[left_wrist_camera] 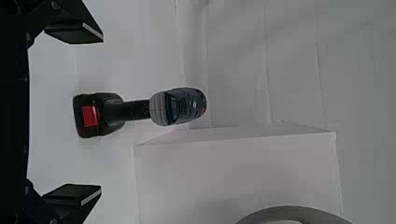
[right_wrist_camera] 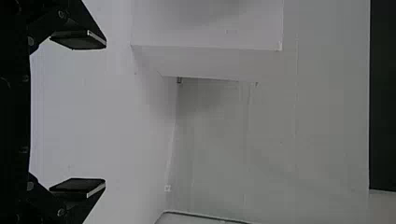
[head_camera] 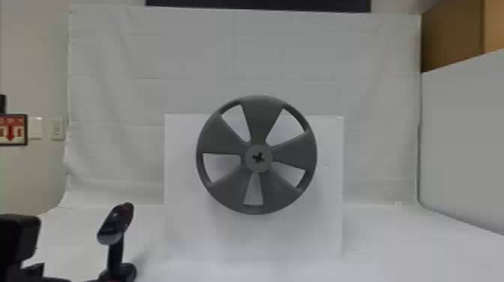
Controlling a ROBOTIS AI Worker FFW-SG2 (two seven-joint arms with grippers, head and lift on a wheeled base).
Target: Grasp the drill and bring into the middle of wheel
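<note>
white box [head_camera: 180, 225] upright, centre | creased white sheet [head_camera: 390, 93] hung behind it | white work surface [head_camera: 393, 243] beneath | black panel [head_camera: 258, 5] along sheet's top | red-and-white sign [head_camera: 13, 129] far left, 2 pale wall plates [head_camera: 57, 128] beside it | brown boxy piece [head_camera: 450, 37] upper right, above pale side panel [head_camera: 465, 150]

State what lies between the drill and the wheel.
In the head view, from drill to wheel: bare white tabletop, then the left part of the white box.
</note>
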